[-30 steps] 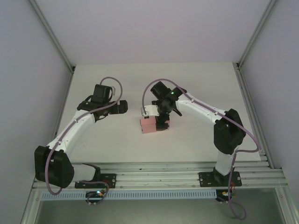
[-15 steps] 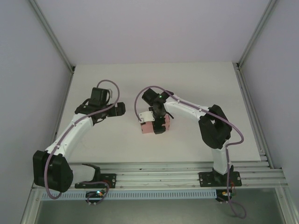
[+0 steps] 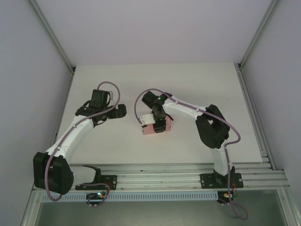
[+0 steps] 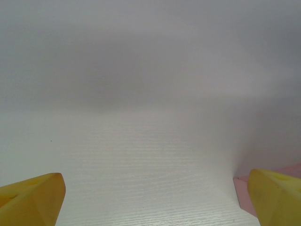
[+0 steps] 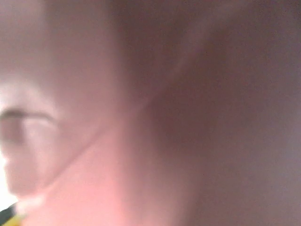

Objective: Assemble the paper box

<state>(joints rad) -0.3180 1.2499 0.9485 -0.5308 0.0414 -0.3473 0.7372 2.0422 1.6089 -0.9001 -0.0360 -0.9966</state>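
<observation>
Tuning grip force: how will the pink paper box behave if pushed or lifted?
Probably light: the paper box looks like thin card, so a push likely slides it across the table. Likely floppy; creases show in the right wrist view, so squeezing may crumple it.

Soft, even, fairly bright light covers the flat white table (image 3: 197, 89) in the overhead view, with only faint shadows. The right wrist view blurs the pale pink card box (image 5: 141, 179) completely, darker rightward.
</observation>
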